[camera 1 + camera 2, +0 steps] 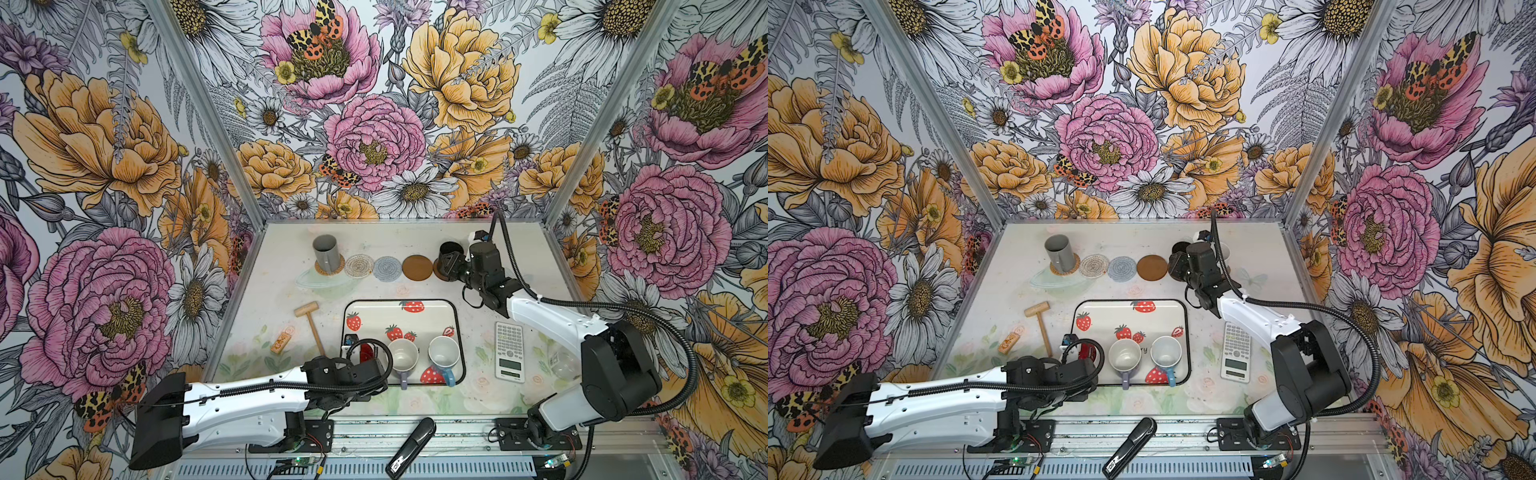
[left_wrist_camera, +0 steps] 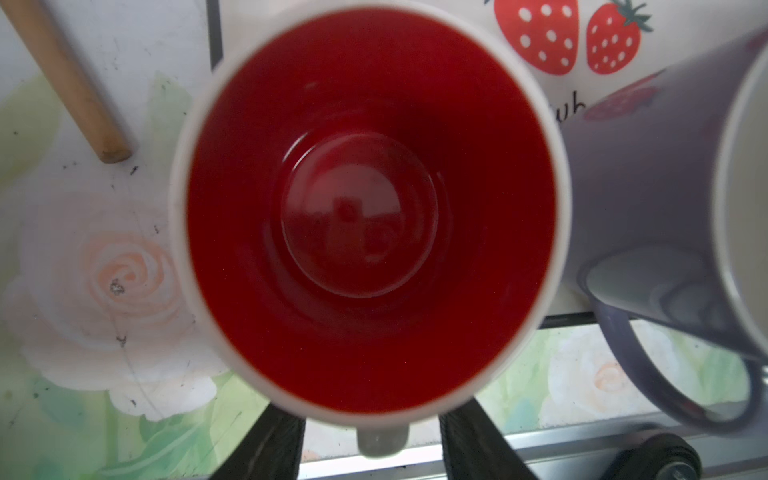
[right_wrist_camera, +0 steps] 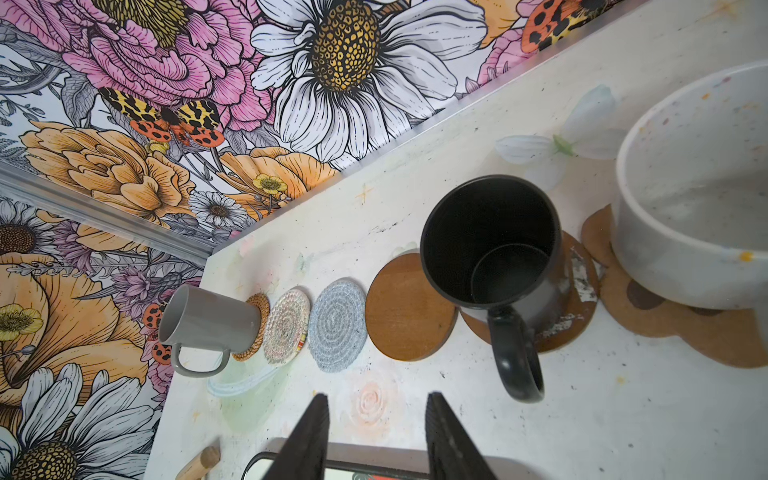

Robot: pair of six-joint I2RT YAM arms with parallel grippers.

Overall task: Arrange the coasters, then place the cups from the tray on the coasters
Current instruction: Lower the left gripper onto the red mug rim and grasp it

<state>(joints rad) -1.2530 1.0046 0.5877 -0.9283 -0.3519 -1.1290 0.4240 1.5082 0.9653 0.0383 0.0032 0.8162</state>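
Along far edge of desk [image 1: 291, 328], row of six coasters [image 1: 1121, 268]: rattan [image 3: 262, 332], cream [image 1: 359, 266], grey-blue [image 1: 387, 269], brown disc [image 1: 417, 268], second disc [image 3: 557, 336], paw [image 3: 665, 332]. On rattan, grey mug [image 1: 325, 252]; on second disc, black mug [image 3: 490, 232]; on paw, speckled mug [image 3: 698, 187]. Near edge, middle: tray [image 1: 432, 318] with red-lined mug [image 2: 370, 208], lavender mug [image 1: 403, 357], blue mug [image 1: 444, 352]. Claws: left claw [image 2: 380, 436] part-open astride red-lined mug's handle, gaps either side; right claw [image 3: 378, 399] part-open, empty, near black mug.

Tray [image 1: 432, 320] was cream, thin black rim, red strawberries. White mug [image 2: 370, 208] was red inside. Lavender mug [image 1: 404, 357] and blue mug [image 1: 444, 353] were white inside. Far row: grey mug [image 1: 326, 253], tan coaster [image 3: 259, 324], cream coaster [image 1: 359, 266], grey-blue coaster [image 1: 387, 268], brown coaster [image 1: 417, 268], black mug [image 3: 490, 232]. My right fingers [image 3: 309, 434] were black.
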